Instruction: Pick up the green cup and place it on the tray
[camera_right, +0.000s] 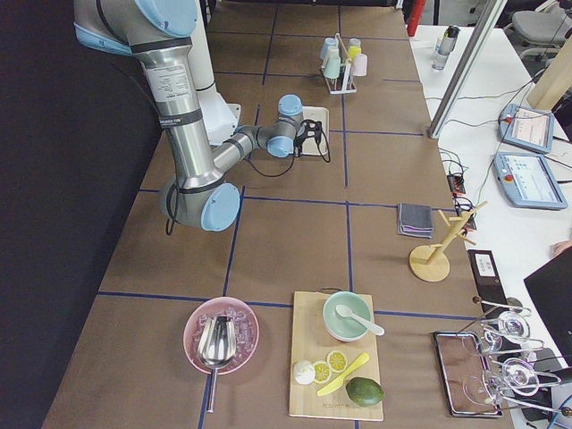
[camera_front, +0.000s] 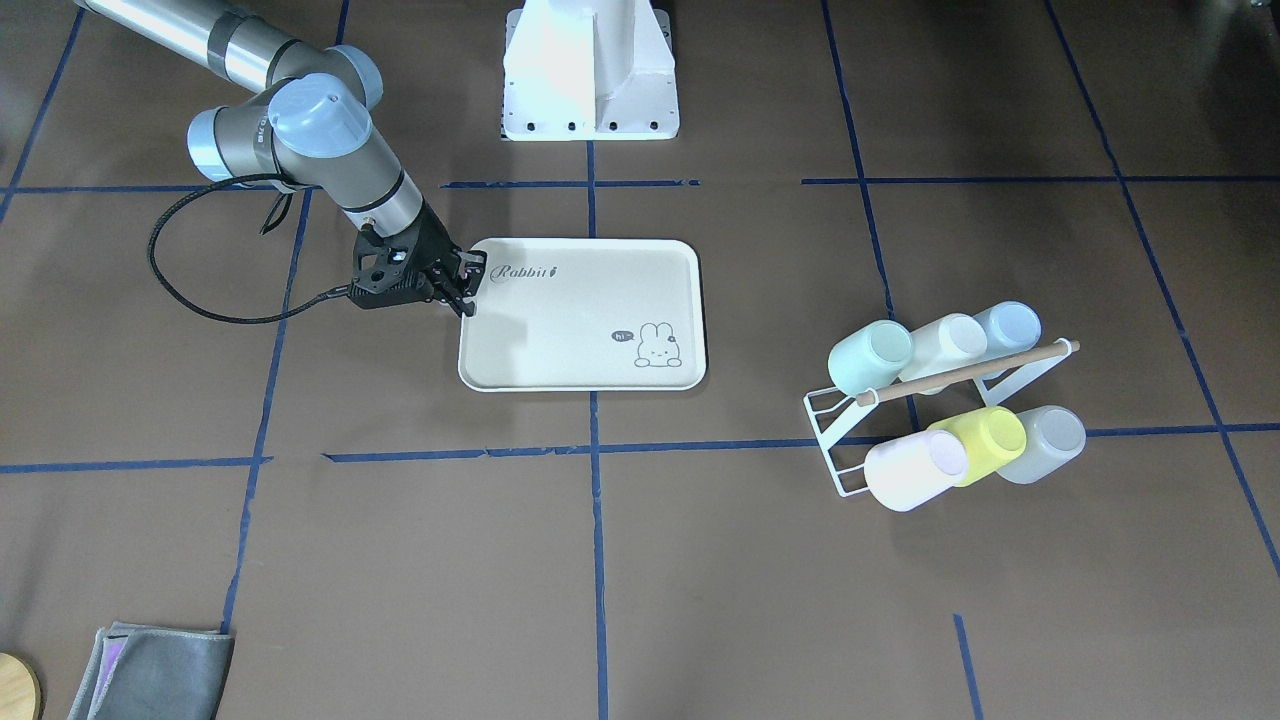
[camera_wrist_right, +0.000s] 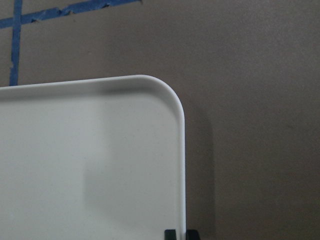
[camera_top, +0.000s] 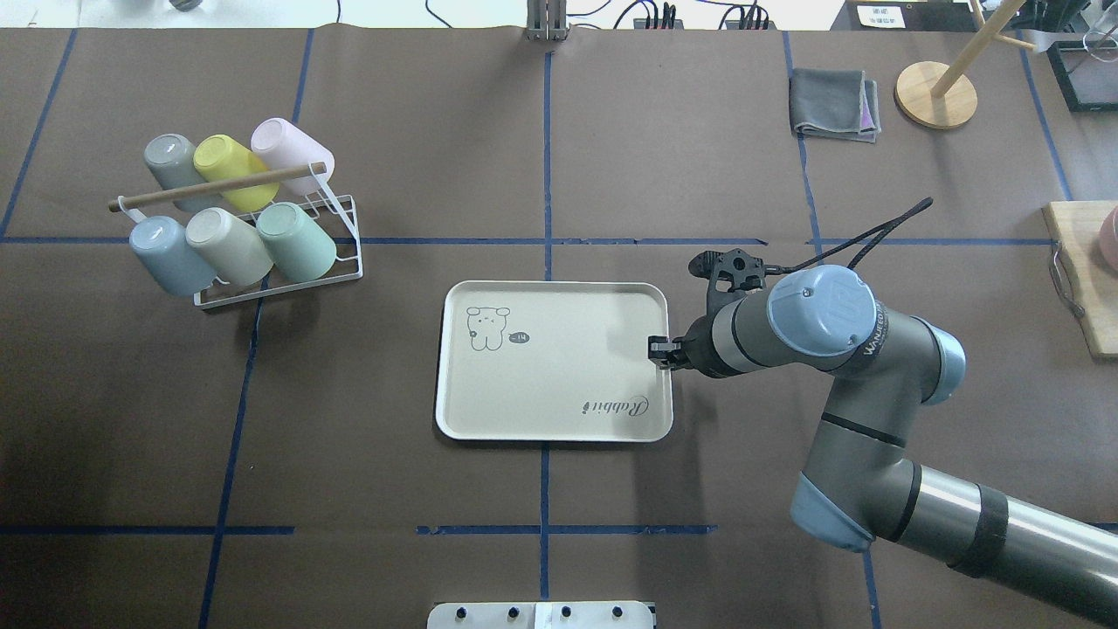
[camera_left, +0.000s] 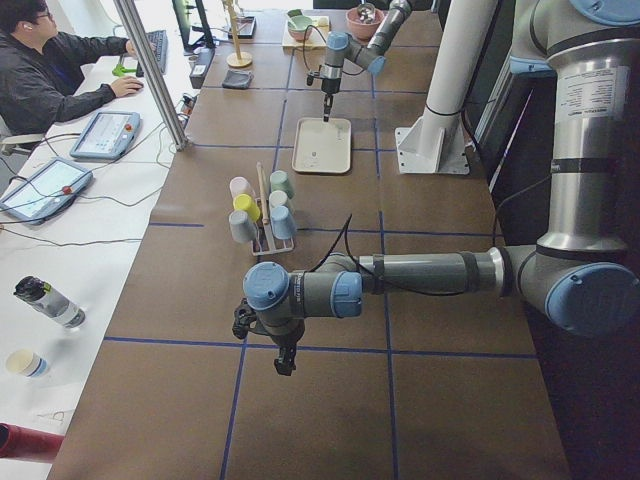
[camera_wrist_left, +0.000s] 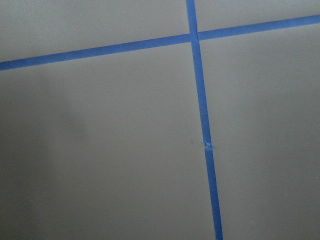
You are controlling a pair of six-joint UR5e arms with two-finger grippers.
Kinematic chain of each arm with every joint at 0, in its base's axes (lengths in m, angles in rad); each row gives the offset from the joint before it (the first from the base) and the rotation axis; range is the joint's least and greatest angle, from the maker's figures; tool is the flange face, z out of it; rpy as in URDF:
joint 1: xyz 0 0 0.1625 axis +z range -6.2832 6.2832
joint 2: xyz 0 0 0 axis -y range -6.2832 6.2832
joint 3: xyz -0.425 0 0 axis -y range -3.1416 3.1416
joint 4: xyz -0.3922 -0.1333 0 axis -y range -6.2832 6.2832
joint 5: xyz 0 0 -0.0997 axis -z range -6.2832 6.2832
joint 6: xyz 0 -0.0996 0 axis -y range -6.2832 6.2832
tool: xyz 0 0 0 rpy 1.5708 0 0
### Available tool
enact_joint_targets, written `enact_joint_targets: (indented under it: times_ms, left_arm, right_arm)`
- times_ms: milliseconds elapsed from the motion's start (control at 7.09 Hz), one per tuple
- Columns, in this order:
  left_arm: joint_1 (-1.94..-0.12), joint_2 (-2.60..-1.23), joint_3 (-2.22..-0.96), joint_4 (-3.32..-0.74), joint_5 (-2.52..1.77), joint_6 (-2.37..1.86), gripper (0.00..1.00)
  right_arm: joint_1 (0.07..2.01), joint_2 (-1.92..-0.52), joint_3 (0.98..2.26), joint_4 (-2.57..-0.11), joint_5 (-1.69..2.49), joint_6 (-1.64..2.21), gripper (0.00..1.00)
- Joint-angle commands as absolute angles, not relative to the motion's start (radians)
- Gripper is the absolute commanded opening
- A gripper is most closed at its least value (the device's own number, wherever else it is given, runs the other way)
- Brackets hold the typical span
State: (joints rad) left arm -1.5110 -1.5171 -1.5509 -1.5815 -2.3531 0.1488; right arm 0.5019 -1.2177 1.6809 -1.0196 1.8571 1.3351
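Observation:
The green cup (camera_top: 297,240) lies tilted in a white wire rack (camera_top: 345,271) at the far left of the overhead view, at the rack's end nearest the tray; it also shows in the front view (camera_front: 868,358). The cream tray (camera_top: 559,411) with "Rabbit" script lies flat at mid-table (camera_front: 580,350). My right gripper (camera_top: 657,349) is at the tray's right edge. In the right wrist view its fingertips (camera_wrist_right: 170,234) stand close together on either side of the rim (camera_wrist_right: 182,150). My left gripper (camera_left: 285,362) hangs over bare table far from the rack; I cannot tell whether it is open.
The rack also holds yellow (camera_top: 225,162), pink, grey, blue and whitish cups under a wooden rod (camera_top: 218,186). A folded grey cloth (camera_top: 834,105), a wooden stand (camera_top: 936,94) and a cutting board (camera_top: 1083,288) are at the right. The robot base (camera_front: 590,70) stands behind the tray.

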Motion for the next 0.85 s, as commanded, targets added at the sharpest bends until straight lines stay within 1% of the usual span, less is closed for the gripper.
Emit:
enact_joint_targets:
  times_ms: [0,141,282,705]
  left_arm:
    - [-1.511,-1.517,-1.551,-1.582,-2.353,0.149,1.00]
    - [-1.511,-1.517,-1.551,-1.582,-2.353,0.149,1.00]
    - [-1.511,-1.517,-1.551,-1.583,-2.353,0.149,1.00]
    - [-1.511,-1.517,-1.552,-1.583,-2.353,0.146,1.00]
  right_arm:
    - [0.496,-1.218,1.681,-1.023,1.822,1.333,0.99]
    - [0.506,-1.219,1.683,-1.028,1.835,1.332,0.99]
    - [0.555,-1.216,1.695,-1.085,1.892,1.303,0.99]
    - [0.803,-1.218,1.816,-1.437,2.116,0.940,0.99]
